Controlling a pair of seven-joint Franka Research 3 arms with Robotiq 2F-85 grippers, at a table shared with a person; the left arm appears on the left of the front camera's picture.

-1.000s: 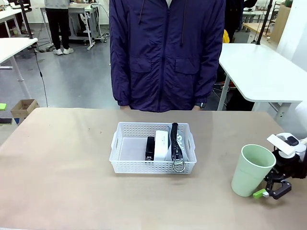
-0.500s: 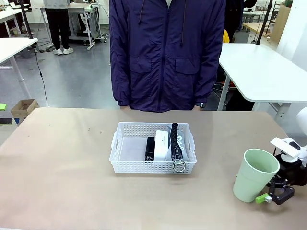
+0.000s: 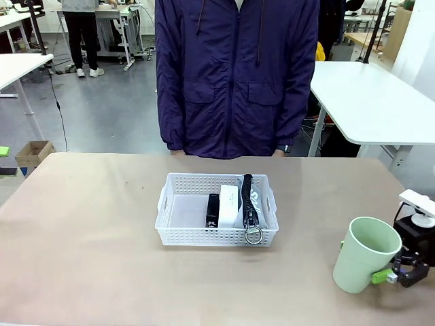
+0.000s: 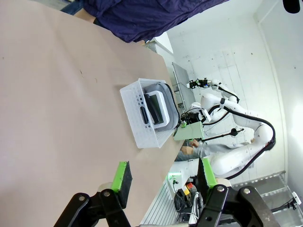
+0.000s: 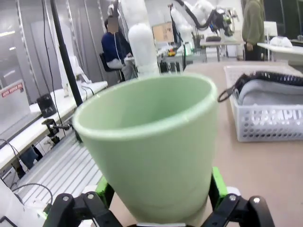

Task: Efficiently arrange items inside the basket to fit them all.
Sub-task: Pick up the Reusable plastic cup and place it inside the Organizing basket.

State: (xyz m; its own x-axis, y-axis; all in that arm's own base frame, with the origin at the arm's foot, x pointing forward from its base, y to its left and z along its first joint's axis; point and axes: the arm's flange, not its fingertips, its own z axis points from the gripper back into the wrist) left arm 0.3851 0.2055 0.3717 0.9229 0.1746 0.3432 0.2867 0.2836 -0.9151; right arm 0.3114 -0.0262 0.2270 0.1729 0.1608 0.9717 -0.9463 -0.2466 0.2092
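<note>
The white basket (image 3: 170, 221) sits mid-table holding the black stapler (image 3: 213, 210), the small white box (image 3: 229, 206) and the grey pouch (image 3: 252, 204) side by side; its left half is bare. At the table's near right, the pale green cup (image 3: 366, 255) leans slightly with my right gripper (image 3: 396, 274) open around its base. In the right wrist view the cup (image 5: 151, 142) stands between the green pads (image 5: 217, 184), with the basket (image 5: 265, 123) and pouch (image 5: 272, 90) beyond. My left gripper (image 4: 163, 175) is open above bare table, far from the basket (image 4: 137, 118).
A person in a dark purple jacket (image 3: 234, 75) stands at the table's far edge behind the basket. The brown tabletop (image 3: 88, 224) is bare left of the basket. White tables stand farther back on both sides.
My right gripper has risen and moved slightly right, the cup shifting with it. The basket and its contents have not moved.
</note>
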